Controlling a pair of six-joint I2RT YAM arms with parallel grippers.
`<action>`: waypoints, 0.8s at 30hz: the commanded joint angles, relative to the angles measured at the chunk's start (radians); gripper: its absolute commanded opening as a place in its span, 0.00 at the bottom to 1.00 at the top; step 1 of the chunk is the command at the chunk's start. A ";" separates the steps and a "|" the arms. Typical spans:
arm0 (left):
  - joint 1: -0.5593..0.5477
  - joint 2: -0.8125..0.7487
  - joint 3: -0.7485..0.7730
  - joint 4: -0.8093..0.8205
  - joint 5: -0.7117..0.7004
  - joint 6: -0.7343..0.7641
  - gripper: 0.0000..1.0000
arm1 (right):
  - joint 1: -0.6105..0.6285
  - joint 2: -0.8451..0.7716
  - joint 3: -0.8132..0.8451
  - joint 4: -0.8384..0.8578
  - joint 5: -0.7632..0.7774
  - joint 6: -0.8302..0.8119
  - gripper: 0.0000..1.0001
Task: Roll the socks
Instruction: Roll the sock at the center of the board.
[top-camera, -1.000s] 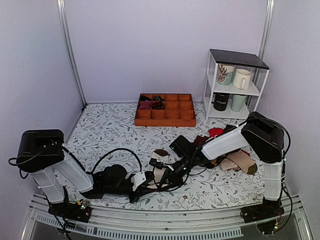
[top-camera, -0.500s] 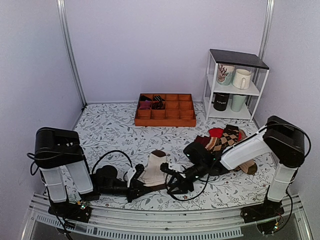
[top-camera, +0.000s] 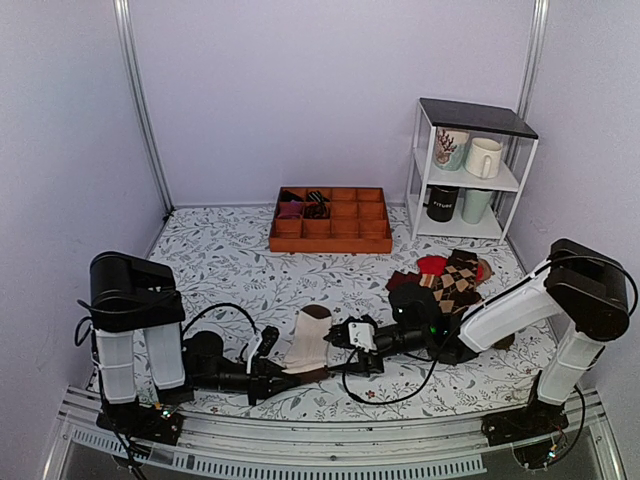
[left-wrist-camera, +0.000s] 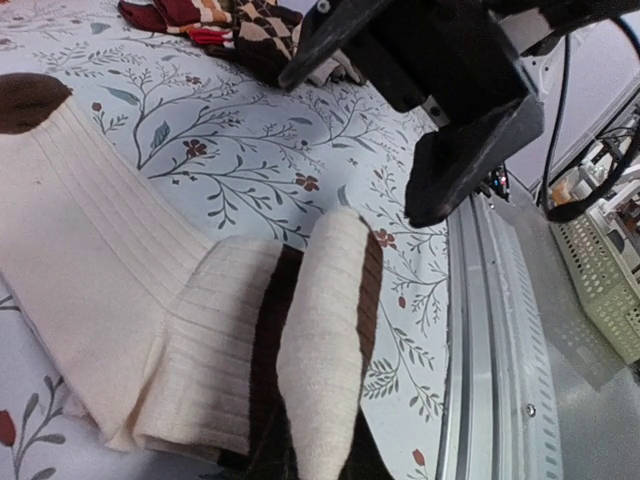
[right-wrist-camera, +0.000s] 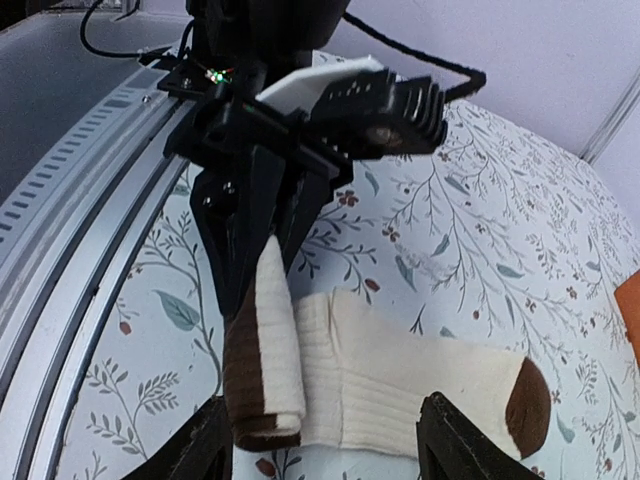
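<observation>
At the near edge of the floral worktop (top-camera: 220, 260), the left end effector (top-camera: 272, 372) is pinching the turned-up cuff of the cream-white, brown-toed fabric socks (top-camera: 305, 340). The right end effector (top-camera: 345, 348) is hanging spread just to the right. Rolling appears to be barely starting, as most of the length is lying flat.

Two matching arms. Left arm (top-camera: 118, 345) and right arm (top-camera: 512, 312) both have smooth white links, boxy black joint housings with rounded corners, and black wrists. Thin black cables (top-camera: 230, 305) run off them. Black bases (top-camera: 142, 420) carry tiny indicator lights. Left gripper (right-wrist-camera: 260, 290) is black and angular, with wedge fingers, a ribbed block, a white plate and a green LED (right-wrist-camera: 214, 73). Right gripper (right-wrist-camera: 325, 455) fingers (right-wrist-camera: 205, 452) are matte black.
</observation>
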 joint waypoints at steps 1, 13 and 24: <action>0.007 0.044 -0.032 -0.320 0.038 -0.043 0.00 | 0.024 0.039 0.071 -0.039 -0.089 -0.003 0.64; 0.010 0.050 -0.030 -0.318 0.040 -0.044 0.00 | 0.064 0.150 0.153 -0.199 -0.104 0.090 0.60; 0.010 0.052 -0.025 -0.328 0.046 -0.038 0.00 | 0.063 0.187 0.205 -0.248 -0.033 0.119 0.52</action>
